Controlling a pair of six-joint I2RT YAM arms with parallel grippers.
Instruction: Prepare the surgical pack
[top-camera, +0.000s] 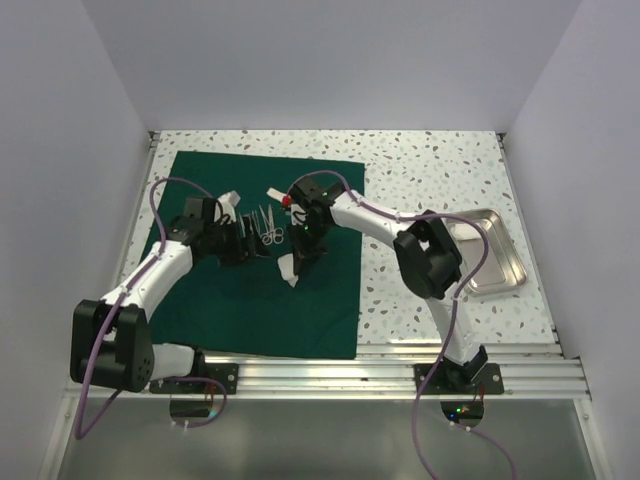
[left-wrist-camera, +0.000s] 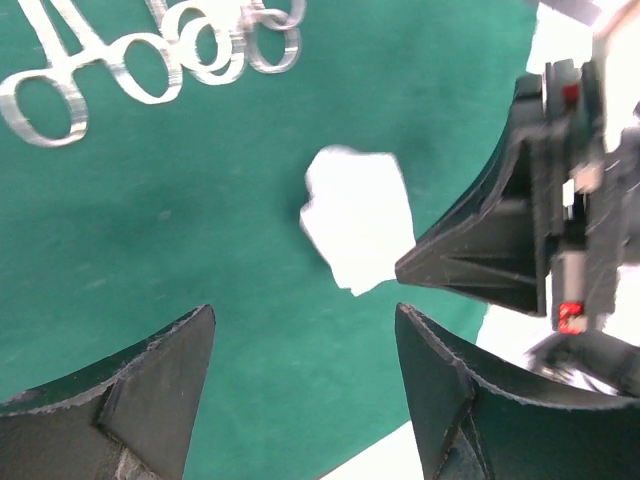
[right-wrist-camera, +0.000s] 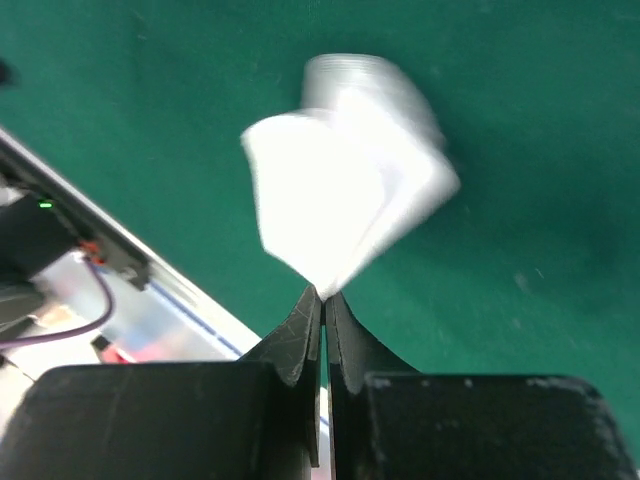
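The surgical pack is a dark green cloth (top-camera: 260, 290) spread flat as a broad sheet on the left of the table. My right gripper (top-camera: 300, 256) is shut on a white gauze square (right-wrist-camera: 340, 200) and holds it just above the cloth's middle; the gauze also shows in the top view (top-camera: 290, 269) and the left wrist view (left-wrist-camera: 358, 218). My left gripper (top-camera: 243, 243) is open and empty over the cloth, just left of the gauze. In the left wrist view its jaws (left-wrist-camera: 300, 315) stand wide apart with only green cloth (left-wrist-camera: 200, 230) between them.
Steel ring-handled instruments (top-camera: 268, 228) lie on the cloth between the grippers and show in the left wrist view (left-wrist-camera: 150, 60). Another white piece (top-camera: 230, 198) lies behind my right gripper. A shiny steel tray (top-camera: 492, 255) stands on the speckled tabletop at right.
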